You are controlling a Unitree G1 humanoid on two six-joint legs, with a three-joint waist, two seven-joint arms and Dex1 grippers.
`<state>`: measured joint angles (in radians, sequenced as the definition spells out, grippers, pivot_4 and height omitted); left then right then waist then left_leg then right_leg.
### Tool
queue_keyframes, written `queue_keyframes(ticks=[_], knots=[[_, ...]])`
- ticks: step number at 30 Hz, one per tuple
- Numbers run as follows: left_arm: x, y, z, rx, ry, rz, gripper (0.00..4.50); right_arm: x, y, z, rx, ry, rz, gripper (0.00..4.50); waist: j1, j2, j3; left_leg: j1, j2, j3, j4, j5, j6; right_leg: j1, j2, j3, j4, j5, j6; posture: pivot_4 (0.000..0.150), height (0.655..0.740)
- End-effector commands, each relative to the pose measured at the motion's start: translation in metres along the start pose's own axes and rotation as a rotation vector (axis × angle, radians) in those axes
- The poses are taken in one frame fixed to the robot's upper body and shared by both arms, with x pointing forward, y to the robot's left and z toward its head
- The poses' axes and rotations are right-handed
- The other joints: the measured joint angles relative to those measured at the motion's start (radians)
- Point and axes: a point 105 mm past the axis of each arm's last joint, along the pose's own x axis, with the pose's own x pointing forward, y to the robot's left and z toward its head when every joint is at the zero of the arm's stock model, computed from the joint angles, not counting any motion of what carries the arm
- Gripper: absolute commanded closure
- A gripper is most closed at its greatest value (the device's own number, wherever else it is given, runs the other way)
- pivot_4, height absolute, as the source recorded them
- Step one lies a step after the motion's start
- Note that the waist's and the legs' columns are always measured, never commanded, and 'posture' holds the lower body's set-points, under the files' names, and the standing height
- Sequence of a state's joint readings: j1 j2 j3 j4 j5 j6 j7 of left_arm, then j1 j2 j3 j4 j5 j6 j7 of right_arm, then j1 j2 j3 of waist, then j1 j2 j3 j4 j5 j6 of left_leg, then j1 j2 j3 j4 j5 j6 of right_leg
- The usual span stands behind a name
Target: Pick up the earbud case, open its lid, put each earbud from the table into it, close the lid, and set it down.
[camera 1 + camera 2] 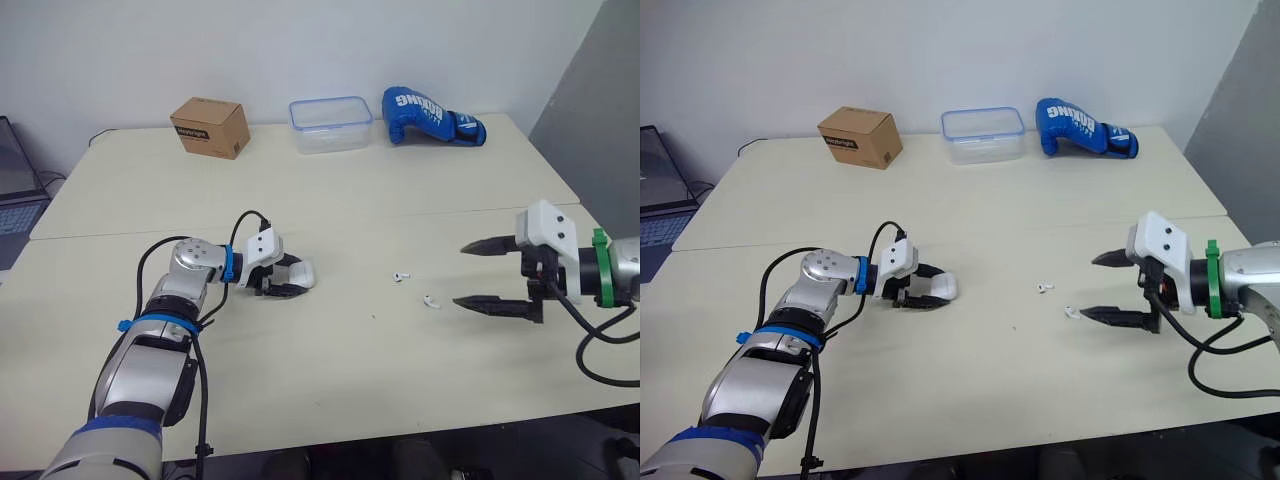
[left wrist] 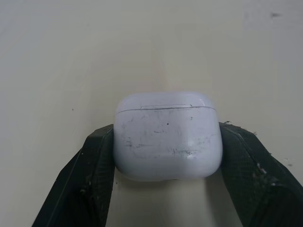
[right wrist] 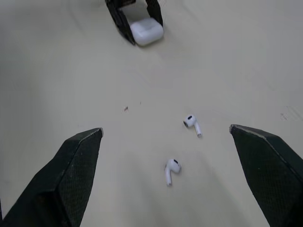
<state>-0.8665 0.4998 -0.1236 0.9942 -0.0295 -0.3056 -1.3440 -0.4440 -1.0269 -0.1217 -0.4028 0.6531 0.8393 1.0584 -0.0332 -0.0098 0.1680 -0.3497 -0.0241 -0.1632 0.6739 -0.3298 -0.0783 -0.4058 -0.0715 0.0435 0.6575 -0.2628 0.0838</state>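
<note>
Head views: the left hand [image 1: 292,278] reaches across the pale tabletop [image 1: 350,200], with the white earbud case [image 2: 168,139] between its two black fingers [image 2: 94,165]. From here the case sits low at the tabletop. I cannot tell whether it is resting on it or just lifted.

Left wrist view adds detail: both fingers press against the sides of the case, so the left hand is grasping it. The lid seam runs as a thin closed line near the far edge, so the lid is down. The shell is scuffed.

The right hand [image 1: 462,274] hovers over the robot's right part of the tabletop, fingers spread wide and holding nothing, pointing toward the left hand. The right wrist view looks between those fingers and shows two loose white earbuds lying on the tabletop, apart from each other. The nearer earbud [image 3: 171,170] is just beside one fingertip in the head views. The farther earbud [image 3: 191,124] lies between the right hand and the case, well apart from the case.

Containers at the far edge:
- A cardboard box [image 1: 210,127], flaps shut.
- A clear plastic tub [image 1: 330,124] with a blue-rimmed lid on. I cannot make out its contents.
- A blue boxing glove [image 1: 430,115] lying beside the tub.

A laptop [image 1: 15,180] shows at the robot's left edge.
</note>
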Motion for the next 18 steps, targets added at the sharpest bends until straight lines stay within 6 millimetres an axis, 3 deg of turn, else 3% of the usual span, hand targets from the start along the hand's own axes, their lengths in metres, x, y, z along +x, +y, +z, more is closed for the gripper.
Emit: queue_keyframes(ticks=[1, 10, 18], knots=[[-0.011, 0.019, 0.044, 0.128, -0.115, 0.077, 1.72, -0.002, -0.010, 0.017, 0.144, -0.078, -0.018, 0.00, 0.000, 0.000, 0.000, -0.001, 0.000, 0.000, 0.001, 0.000, 0.000, 0.000, 0.000, 0.000, 0.000, 0.000, 0.000, 0.150, 0.7400], [-0.028, 0.019, 0.119, 0.476, -0.232, 0.172, 1.72, 0.030, -0.013, 0.037, 0.583, -0.120, 0.133, 0.00, 0.000, 0.000, 0.000, -0.007, -0.001, -0.002, 0.002, 0.000, 0.000, -0.006, 0.000, 0.000, 0.002, 0.000, 0.000, 0.150, 0.7400], [-0.021, -0.004, 0.153, 0.625, -0.277, 0.109, 1.72, 0.048, -0.021, 0.047, 0.693, -0.155, 0.148, 0.00, -0.003, 0.000, 0.000, -0.015, -0.001, -0.001, 0.004, 0.000, -0.001, -0.015, -0.001, 0.000, 0.006, 0.000, 0.000, 0.150, 0.7400]])
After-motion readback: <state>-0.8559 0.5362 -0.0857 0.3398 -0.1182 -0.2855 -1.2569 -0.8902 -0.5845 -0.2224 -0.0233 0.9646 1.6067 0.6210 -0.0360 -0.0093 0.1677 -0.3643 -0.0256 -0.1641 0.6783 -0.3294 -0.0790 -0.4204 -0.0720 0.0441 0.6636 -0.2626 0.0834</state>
